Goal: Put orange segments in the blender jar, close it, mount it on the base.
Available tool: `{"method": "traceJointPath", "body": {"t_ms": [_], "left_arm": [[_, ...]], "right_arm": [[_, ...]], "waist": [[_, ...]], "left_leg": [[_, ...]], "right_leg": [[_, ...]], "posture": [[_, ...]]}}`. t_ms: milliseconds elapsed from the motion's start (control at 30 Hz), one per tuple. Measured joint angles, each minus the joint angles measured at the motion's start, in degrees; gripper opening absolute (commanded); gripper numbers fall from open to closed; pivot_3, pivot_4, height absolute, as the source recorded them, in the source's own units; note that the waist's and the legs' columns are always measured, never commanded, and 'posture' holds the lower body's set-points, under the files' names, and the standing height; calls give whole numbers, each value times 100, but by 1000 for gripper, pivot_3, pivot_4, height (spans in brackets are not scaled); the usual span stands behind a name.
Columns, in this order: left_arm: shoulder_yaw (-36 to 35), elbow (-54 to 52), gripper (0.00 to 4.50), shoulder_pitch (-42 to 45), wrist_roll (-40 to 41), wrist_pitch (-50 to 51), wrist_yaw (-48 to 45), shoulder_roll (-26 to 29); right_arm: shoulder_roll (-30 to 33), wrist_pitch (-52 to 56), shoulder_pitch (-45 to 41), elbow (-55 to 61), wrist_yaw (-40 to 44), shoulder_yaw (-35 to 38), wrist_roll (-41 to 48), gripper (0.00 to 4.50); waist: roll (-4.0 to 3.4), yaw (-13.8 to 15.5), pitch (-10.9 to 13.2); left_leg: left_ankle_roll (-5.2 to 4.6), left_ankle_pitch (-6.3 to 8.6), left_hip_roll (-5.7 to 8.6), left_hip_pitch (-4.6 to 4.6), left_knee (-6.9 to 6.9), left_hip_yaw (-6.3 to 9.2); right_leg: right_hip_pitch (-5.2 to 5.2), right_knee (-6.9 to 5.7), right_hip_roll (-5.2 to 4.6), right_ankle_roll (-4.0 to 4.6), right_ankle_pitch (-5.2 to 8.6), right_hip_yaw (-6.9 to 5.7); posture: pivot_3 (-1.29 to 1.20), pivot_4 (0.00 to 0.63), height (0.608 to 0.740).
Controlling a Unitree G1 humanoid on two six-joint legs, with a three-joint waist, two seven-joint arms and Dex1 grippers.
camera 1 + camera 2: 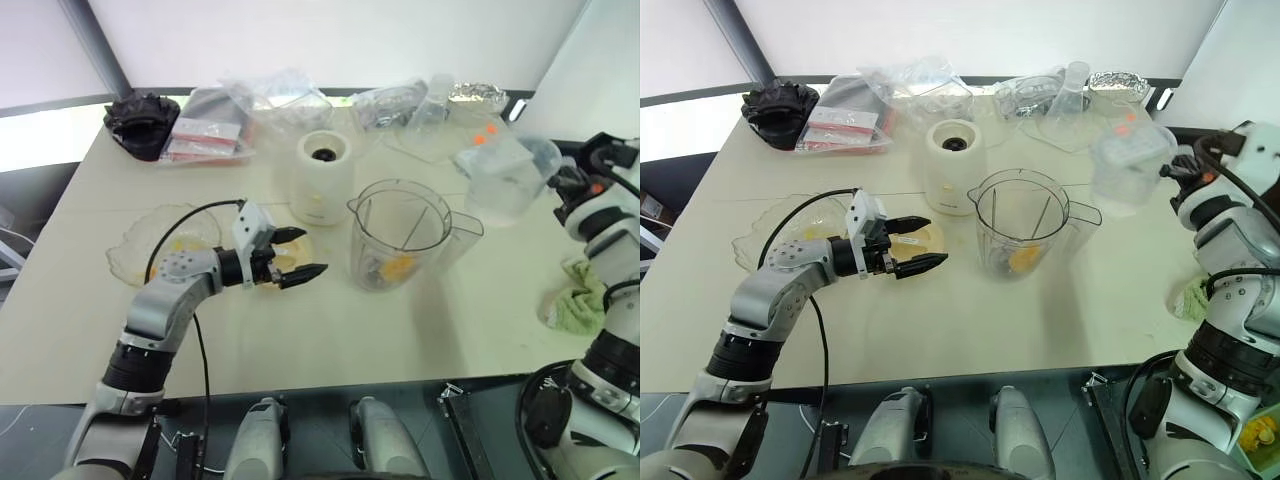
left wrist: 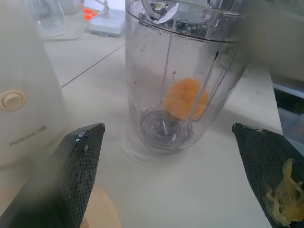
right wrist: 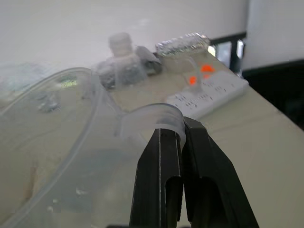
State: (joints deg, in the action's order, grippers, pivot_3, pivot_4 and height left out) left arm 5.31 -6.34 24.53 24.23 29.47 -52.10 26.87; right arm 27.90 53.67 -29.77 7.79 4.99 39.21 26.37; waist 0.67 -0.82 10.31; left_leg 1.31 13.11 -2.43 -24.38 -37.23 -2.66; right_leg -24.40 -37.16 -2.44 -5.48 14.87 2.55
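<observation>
The jar (image 1: 400, 235) stands on the desk (image 1: 330, 330) beside the base (image 1: 322, 177), a segment (image 2: 186, 98) inside. The left tool (image 1: 291, 257) hangs open nearby. The right tool (image 3: 183, 142) pinches a clear jug (image 1: 505, 172). Closing seems next: bring the lid over the jar.

On the pale desk (image 1: 330, 330) before you, the tall clear plastic blender jar (image 1: 400, 235) stands just right of the squat cream-white cylindrical base (image 1: 322, 178), with yellow-orange fruit segments (image 2: 185, 98) lying in its bottom. Your left tool (image 1: 295, 255) hangs left of the jar, over the flat pale-yellow round lid (image 1: 915, 240). The shallow clear crinkled dish (image 1: 160, 240) lies further left. Your right tool (image 3: 178, 128) pinches a clear plastic jug (image 1: 505, 170) at the desk's right edge, behind a crumpled green cloth (image 1: 578, 300).
</observation>
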Motion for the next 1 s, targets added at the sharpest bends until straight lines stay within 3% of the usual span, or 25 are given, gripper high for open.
{"method": "traceJointPath", "body": {"t_ms": [300, 600, 1000], "left_arm": [[-1, -70, 4500, -2, 6, 130, 11, 65], [-42, -396, 4500, -167, 219, 370, 47, 112], [-148, -519, 4500, -252, 270, 395, 119, 232]], "right_arm": [[-202, -1916, 60, -1786, -238, 37, -376, 59], [-83, -3631, -394, -4535, -495, 446, -304, 59], [116, -4429, -547, -5426, -420, 173, -257, 59]], "waist": [[-2, -39, -1], [-3, -49, -1], [-3, -169, -1]], "left_leg": [[0, 0, -2, 5, 3, 0], [0, 0, 0, 7, 2, -8], [0, 0, 0, 8, 3, -8]], "right_leg": [[0, -3, 5, -2, -1, 3], [0, -2, 4, -2, -1, 11], [1, -2, 4, -5, -2, 15]], "posture": [[0, 150, 740], [0, 150, 740], [0, 150, 740]]}}
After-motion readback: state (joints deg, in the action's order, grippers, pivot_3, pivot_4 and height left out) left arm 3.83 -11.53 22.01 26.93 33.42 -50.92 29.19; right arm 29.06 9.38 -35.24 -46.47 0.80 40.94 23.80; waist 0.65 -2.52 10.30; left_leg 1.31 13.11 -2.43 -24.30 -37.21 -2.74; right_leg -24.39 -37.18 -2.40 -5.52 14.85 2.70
